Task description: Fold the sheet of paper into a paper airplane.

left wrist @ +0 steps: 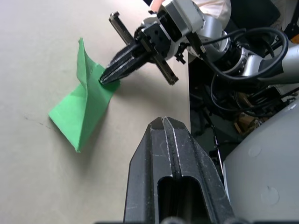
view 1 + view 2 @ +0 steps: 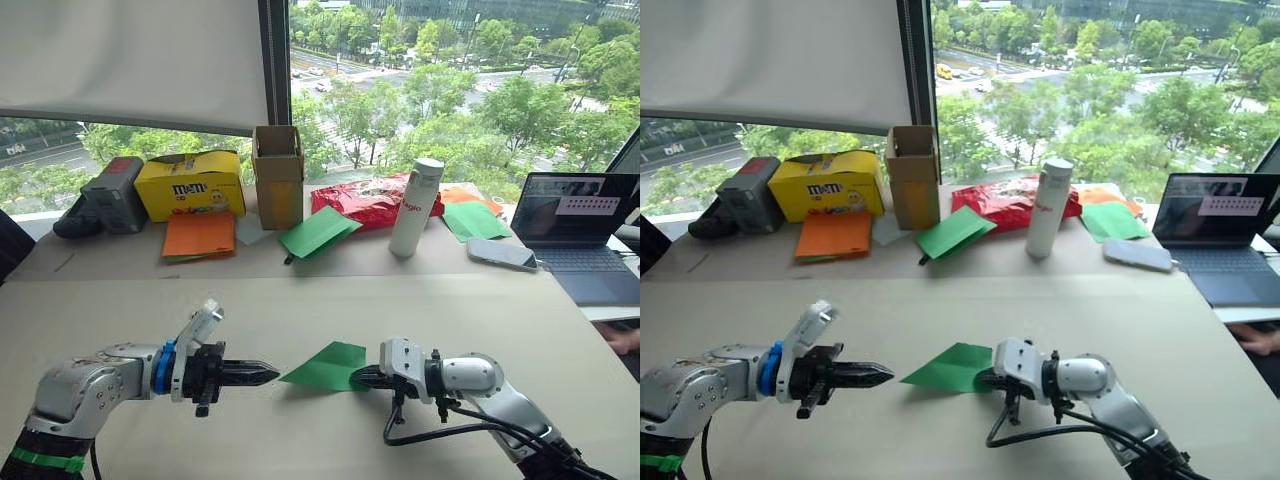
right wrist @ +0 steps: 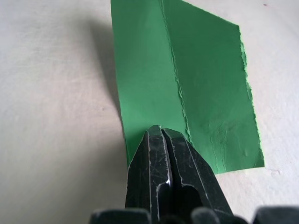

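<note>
Now right tool [image 2: 362,377] pinches the sheet of paper [image 2: 328,366] — left tool [image 2: 268,374] closed, empty.

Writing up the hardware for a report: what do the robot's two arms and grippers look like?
Both arms are silver-grey metal. The left gripper has two tapered black fingers behind a blue wrist ring, and a green band shows near the elbow. The right gripper has black fingers, a white wrist block and loose black cables.

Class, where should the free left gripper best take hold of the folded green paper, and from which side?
Probably the pointed tip of the paper facing the left gripper, approached from the robot's left. The right gripper already pinches the opposite end, and that tip lies bare.
</note>
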